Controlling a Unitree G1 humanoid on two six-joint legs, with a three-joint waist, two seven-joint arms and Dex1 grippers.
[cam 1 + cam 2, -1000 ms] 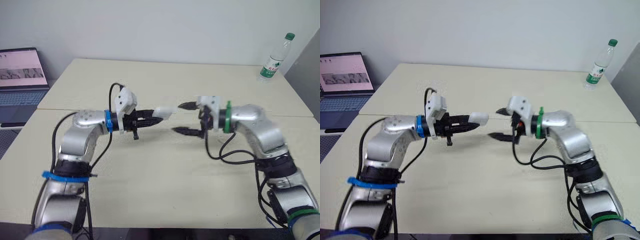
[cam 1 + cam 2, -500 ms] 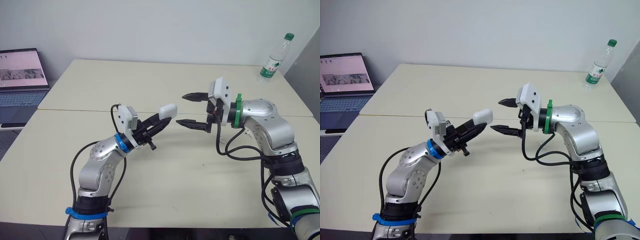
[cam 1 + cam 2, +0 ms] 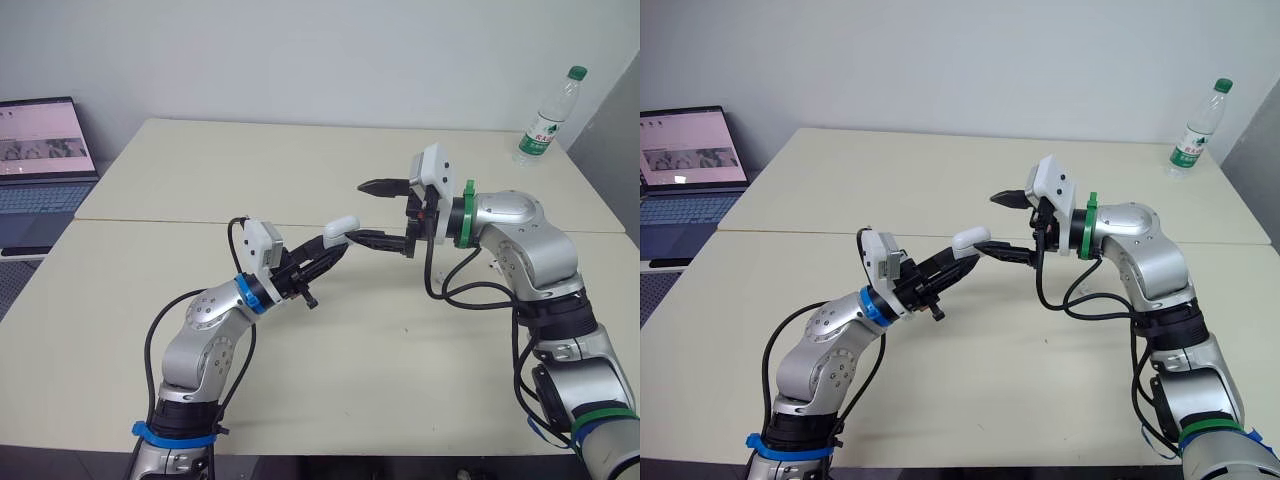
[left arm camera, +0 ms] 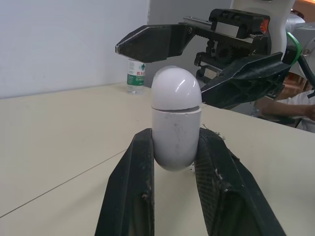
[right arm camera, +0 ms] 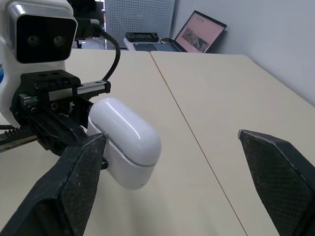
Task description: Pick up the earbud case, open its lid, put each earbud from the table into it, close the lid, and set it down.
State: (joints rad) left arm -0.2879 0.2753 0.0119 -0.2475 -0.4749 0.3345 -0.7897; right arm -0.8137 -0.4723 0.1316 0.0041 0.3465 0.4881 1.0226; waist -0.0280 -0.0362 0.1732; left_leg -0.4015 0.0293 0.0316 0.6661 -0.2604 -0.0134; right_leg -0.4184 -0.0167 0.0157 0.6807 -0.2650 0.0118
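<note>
A pale beige surface [image 3: 330, 380] made of joined tabletops runs back to a plain white wall. An open laptop [image 3: 45, 150] sits off its far left corner, and a clear plastic bottle [image 3: 545, 120] with a green cap stands at the far right edge.

My left tool [image 3: 328, 252] is raised above the middle of the surface, clamped on the white earbud case [image 3: 341, 227]. Its two black fingers [image 4: 135, 187] pinch the lower body from either side. The rounded lid end sticks out past the fingertips, and the lid seam looks shut.

My right tool [image 3: 990, 224] faces it from the other side with its fingers spread wide and nothing between them. One finger sits just beside the case's lid end, though I cannot tell whether it touches. The other is well above the case.
</note>
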